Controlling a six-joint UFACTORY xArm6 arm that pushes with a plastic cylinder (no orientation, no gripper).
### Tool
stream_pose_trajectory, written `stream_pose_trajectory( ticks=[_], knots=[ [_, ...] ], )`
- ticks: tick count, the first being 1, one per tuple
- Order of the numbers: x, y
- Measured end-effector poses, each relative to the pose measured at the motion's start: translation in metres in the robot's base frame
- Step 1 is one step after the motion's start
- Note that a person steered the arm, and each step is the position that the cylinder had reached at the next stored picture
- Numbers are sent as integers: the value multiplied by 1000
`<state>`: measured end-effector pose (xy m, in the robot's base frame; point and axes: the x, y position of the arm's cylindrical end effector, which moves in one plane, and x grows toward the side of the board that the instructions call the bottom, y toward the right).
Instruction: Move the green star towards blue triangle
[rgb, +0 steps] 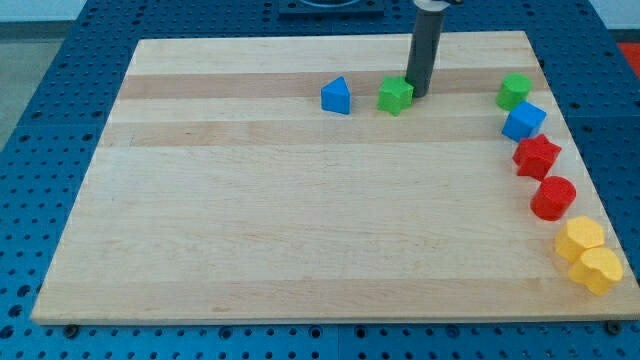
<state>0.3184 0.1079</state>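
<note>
My tip (417, 94), a bare rod holding nothing, touched the green star (395, 96) on its side toward the view's right. The star sat just beside the blue triangle (336, 96), on the triangle's view-right side, a small gap between them. An off-centre push could likely have spun the star aside, or carried it into the triangle.

You are seeing the straight dark rod (424, 50) running out past the view's top edge, so its upper part is being cut off. Near the wooden board's far edge, my tip (418, 95) is standing just behind the small green plastic star block (395, 95), which is hiding part of the rod's lower left side from you.
</note>
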Motion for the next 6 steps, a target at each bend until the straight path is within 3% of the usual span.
stream_pose_trajectory(
  ticks=[4,6],
  knots=[
    [24,6],
    [25,-26]
  ],
)
